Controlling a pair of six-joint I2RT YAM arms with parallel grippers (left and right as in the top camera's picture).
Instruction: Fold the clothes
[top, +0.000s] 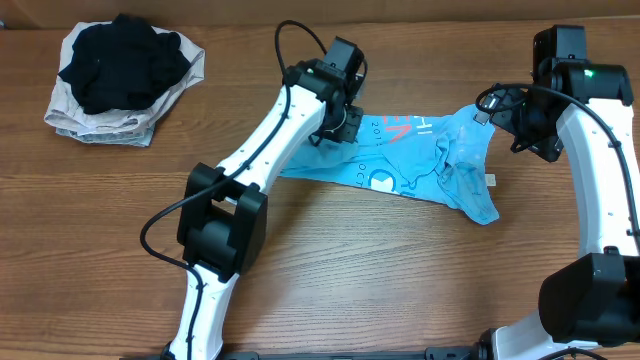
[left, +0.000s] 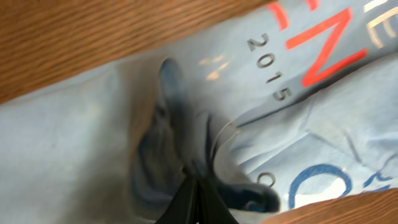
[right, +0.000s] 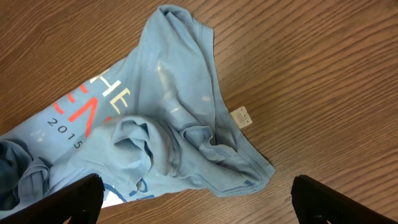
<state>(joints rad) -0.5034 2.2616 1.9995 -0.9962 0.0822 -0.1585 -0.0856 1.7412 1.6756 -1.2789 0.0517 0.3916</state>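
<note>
Overhead: the light sky-blue soft-fabric T-shirt (top: 430, 160) lies crumpled on the wooden table (top: 330, 260), between both arms. Left wrist: the left gripper (left: 198, 190) is pinched tight on a bunched fold. Right wrist: the right gripper (right: 199, 202) is spread wide, the shirt lying well below its fingers, ungripped.

Your 2 arms, the left arm (top: 262, 140) and the right arm (top: 603, 170), wear smooth white shells between chunky black joint housings. Thin black cables (top: 146, 230) loop alongside them. A green light (top: 588, 72) glows atop the right one. The fingers (right: 74, 199) of the right gripper (right: 198, 205) are matte black.
</note>
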